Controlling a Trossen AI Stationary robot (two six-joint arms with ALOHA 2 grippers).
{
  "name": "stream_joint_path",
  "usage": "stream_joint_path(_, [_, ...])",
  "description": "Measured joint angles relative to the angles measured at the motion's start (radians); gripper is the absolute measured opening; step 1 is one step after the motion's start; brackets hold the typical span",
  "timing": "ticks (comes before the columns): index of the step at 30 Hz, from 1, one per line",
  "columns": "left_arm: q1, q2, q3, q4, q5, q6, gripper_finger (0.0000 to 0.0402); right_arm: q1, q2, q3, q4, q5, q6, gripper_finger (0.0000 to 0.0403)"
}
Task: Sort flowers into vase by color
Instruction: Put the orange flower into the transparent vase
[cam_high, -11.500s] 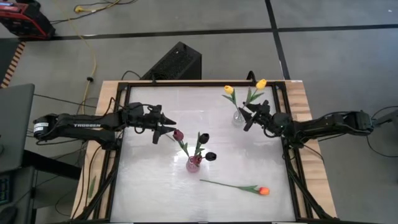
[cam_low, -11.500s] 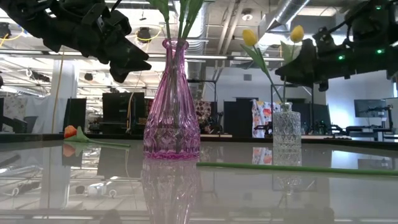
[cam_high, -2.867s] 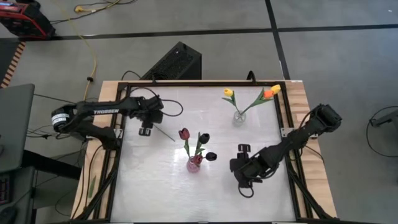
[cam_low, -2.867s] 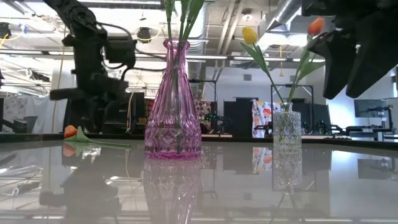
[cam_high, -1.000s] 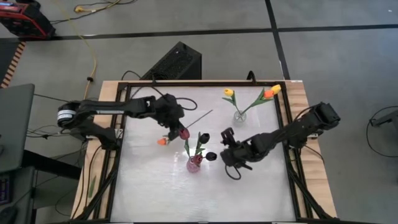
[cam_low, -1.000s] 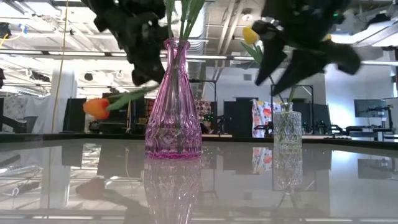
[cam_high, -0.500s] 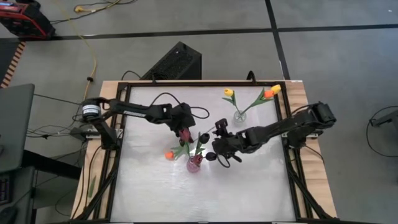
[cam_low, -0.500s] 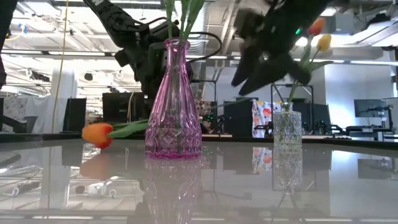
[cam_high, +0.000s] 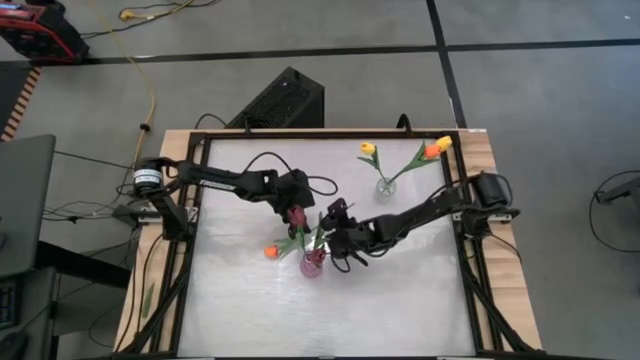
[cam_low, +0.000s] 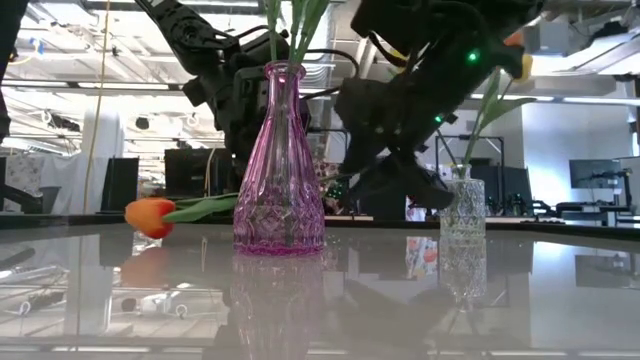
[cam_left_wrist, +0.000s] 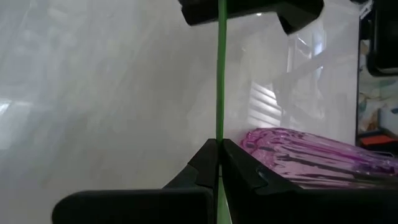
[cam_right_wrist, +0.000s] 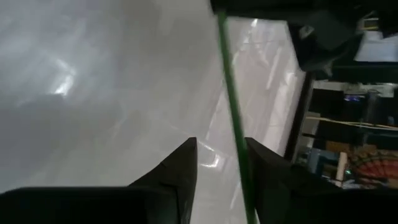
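Note:
An orange tulip (cam_high: 270, 251) on a long green stem is held by my left gripper (cam_high: 297, 214), which is shut on it just beyond the pink vase (cam_high: 312, 264). That vase holds dark maroon tulips (cam_high: 327, 222). My right gripper (cam_right_wrist: 221, 163) is open beside the pink vase. Its fingers stand on either side of the same stem (cam_right_wrist: 231, 106), farther toward the stem's free end. A clear vase (cam_high: 384, 187) at the far right holds two yellow tulips (cam_high: 367, 148) and an orange one (cam_high: 432, 151). My left gripper pinches the tulip's thin stem (cam_left_wrist: 219, 134) between its two fingertips, partway along its length. The flower is lifted clear and lies about level, with its orange head (cam_low: 150, 215) low over the table, left of the pink vase. My right gripper straddles the stem; I cannot tell whether a finger touches it.
The white tabletop (cam_high: 400, 300) is bare toward its near edge. A dark frame (cam_high: 470, 270) rims the table. Both arms reach in close around the pink vase (cam_low: 278, 170), and the clear vase (cam_low: 461, 205) stands to its right in the low view.
My left gripper has carried the orange tulip toward the table's right and near edges, up to the pink vase, and the flower's head has sunk lower. My right gripper has swung toward the table's left and far side, arriving at the stem beside the pink vase.

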Motion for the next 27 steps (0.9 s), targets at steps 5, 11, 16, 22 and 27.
stream_joint_path(5, [0.0,0.0,0.0,0.004,-0.027,-0.001,0.0,0.007,0.013,0.003,0.036,0.025,0.0,0.0124])
stream_joint_path(11, [0.0,0.0,0.0,0.018,-0.034,-0.013,0.0,0.003,0.013,0.019,0.047,0.043,0.007,0.0075])
stream_joint_path(16, [0.0,0.0,0.0,0.023,-0.062,-0.025,0.0001,-0.002,0.013,0.019,0.04,0.025,0.008,0.0022])
stream_joint_path(22, [0.015,-0.017,0.0,0.028,-0.055,-0.003,0.0026,0.016,0.013,0.019,-0.011,-0.086,0.162,0.0022])
stream_joint_path(27, [0.06,-0.08,0.0,0.027,-0.06,0.072,0.0057,0.073,0.008,0.019,-0.072,-0.158,0.285,0.0022])
